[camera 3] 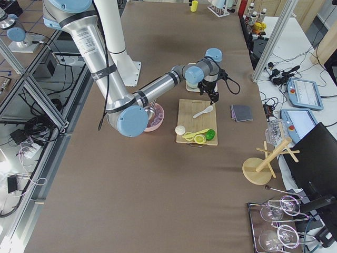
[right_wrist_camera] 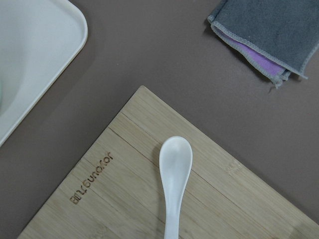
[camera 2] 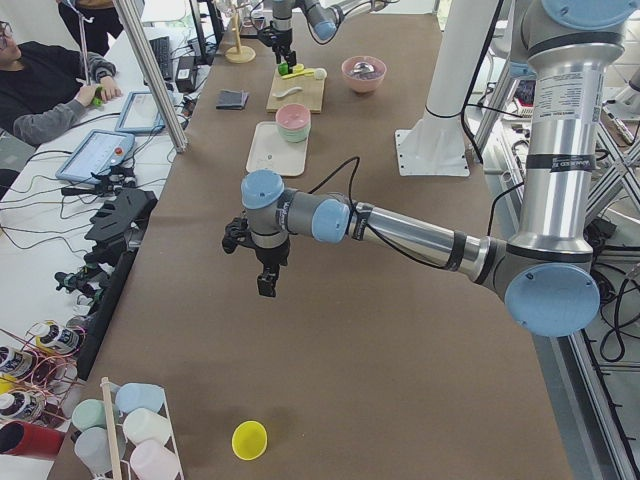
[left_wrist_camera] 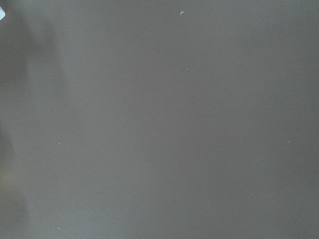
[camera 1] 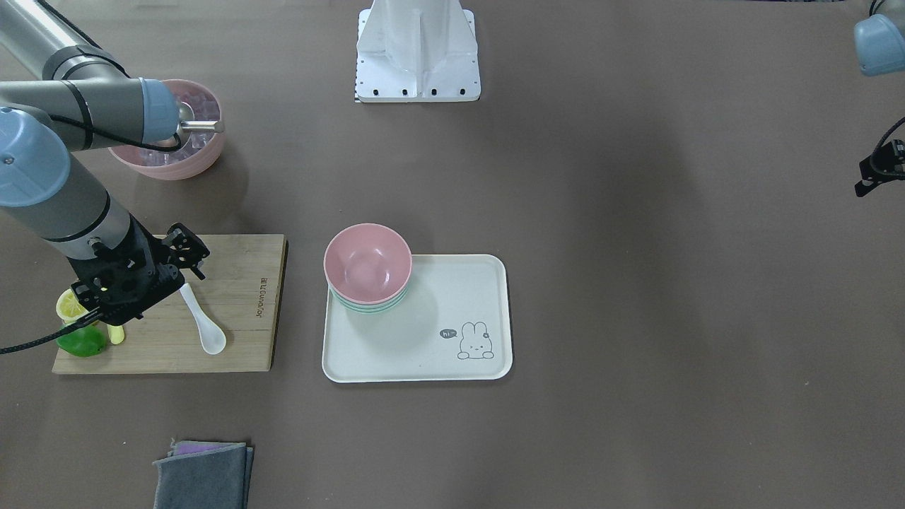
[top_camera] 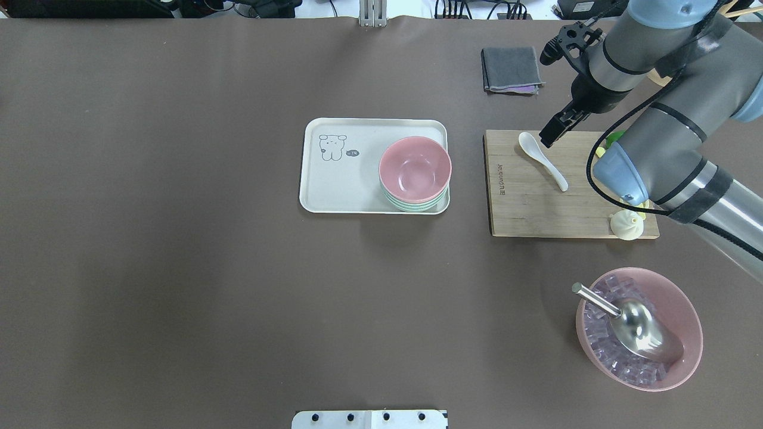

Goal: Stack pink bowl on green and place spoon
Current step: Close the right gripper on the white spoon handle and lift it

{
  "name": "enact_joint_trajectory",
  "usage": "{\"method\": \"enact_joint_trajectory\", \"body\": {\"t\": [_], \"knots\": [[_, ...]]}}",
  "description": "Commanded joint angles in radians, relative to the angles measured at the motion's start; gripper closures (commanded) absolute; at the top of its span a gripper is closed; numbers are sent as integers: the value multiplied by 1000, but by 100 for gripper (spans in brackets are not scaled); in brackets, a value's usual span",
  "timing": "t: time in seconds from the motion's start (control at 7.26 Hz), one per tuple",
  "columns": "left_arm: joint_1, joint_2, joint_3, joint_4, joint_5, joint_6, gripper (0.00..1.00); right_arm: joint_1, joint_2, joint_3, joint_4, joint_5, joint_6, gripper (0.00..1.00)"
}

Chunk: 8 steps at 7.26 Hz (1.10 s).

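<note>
Starting closest to the robot's base, on its right side: meeting a wide pink bowl (top_camera: 685, 298) heaped with clear ice cubes, sitting on the brown tabletop (top_camera: 179, 268) and cradling a shiny metal scoop (top_camera: 641, 328), handle poking out over the rim.

Looking far across to the robot's left, well apart from everything else: seeing the left claw (camera 2: 265, 285) hanging above bare tabletop. Finding its fingers apart, and getting only brown surface through the left wrist camera.

Moving farther out on the right: coming to a rectangular bamboo cutting board (top_camera: 524, 202), carrying a pale bun-shaped toy (top_camera: 626, 225) at its near right corner, with a yellow lemon slice (camera 1: 69, 304) and a green fruit-like piece (camera 1: 81, 343) at the far right corner, partly under the right arm. Finding a white ceramic spoon (top_camera: 539, 158) lying flat on the board, scoop end pointing away from the robot, handle running back toward it. Spotting the right claw (top_camera: 547, 137) hovering above that spoon, fingers looking spread apart, gripping nothing, touching nothing.

Glancing level with the board, toward the tabletop's middle: finding a cream rectangular tray (top_camera: 346, 190) printed with a bunny drawing. Seeing, at its right end, the small pink bowl (top_camera: 415, 170) sitting nested in the mint-green bowl (top_camera: 411, 207), only green rim showing beneath.

Ending farthest out: noting a folded grey cloth (top_camera: 511, 68) lying over a purple one, beyond the board.
</note>
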Motion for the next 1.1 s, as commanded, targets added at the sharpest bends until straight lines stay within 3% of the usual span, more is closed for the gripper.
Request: {"method": "enact_joint_trajectory", "body": {"t": [0.0,0.55,0.83,0.96], "knots": [[0,0,0,0,0,0,1,-6,6,0,0,0,4,1],[0,0,0,0,0,0,1,-33,49,-60,26,-20,12,1],[0,0,-2,0,0,-2,1,-50,11,-132,197,-40,49,2],[0,-2,-2,0,0,0,1,-49,-15,-128,218,-28,52,2]]}}
